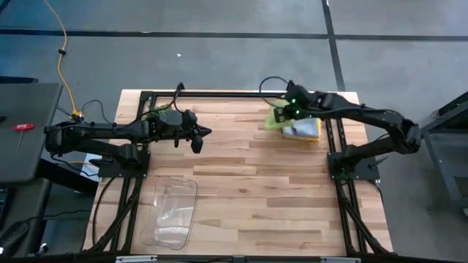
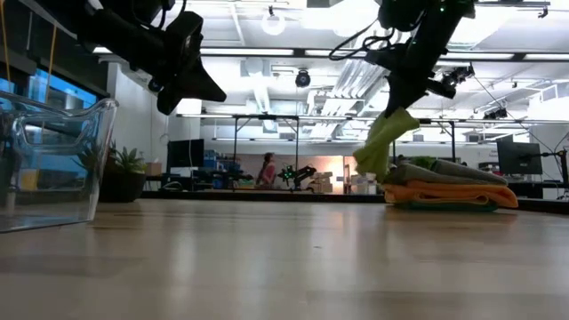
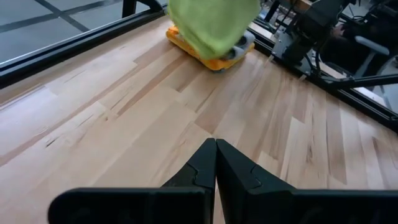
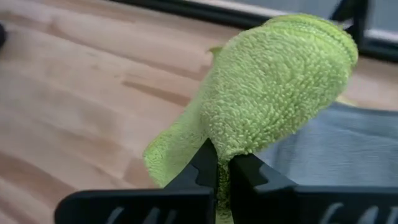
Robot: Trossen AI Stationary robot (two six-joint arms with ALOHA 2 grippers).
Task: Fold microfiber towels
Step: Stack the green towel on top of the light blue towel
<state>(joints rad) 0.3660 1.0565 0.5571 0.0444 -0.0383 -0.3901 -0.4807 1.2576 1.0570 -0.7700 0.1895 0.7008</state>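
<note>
My right gripper (image 4: 219,163) is shut on a lime green microfiber towel (image 4: 273,87) at the table's far right, above the near-left end of a stack of folded towels (image 2: 449,188). The stack lies flat on the wood, a grey towel (image 4: 348,140) on top and an orange one (image 2: 462,194) under it. The green towel (image 2: 384,140) droops below the fingers. My left gripper (image 3: 216,152) hovers shut and empty above the table's far left (image 1: 199,136), pointing toward the stack (image 3: 214,55). My right gripper pinches a bunched part of the lime green towel (image 4: 219,149) between its two fingers, coming slanting down from above. A rounded fold bulges past the fingertips. The rest hangs slack (image 2: 375,162), clear of the table; whether its lower end brushes the stack I cannot tell.
A clear plastic bin (image 1: 172,212) stands near the table's front left (image 2: 53,160). A spiky green plant (image 2: 123,169) shows behind it. Black frame rails (image 1: 219,93) run along the far edge and both sides. Bare wood lies across the middle.
</note>
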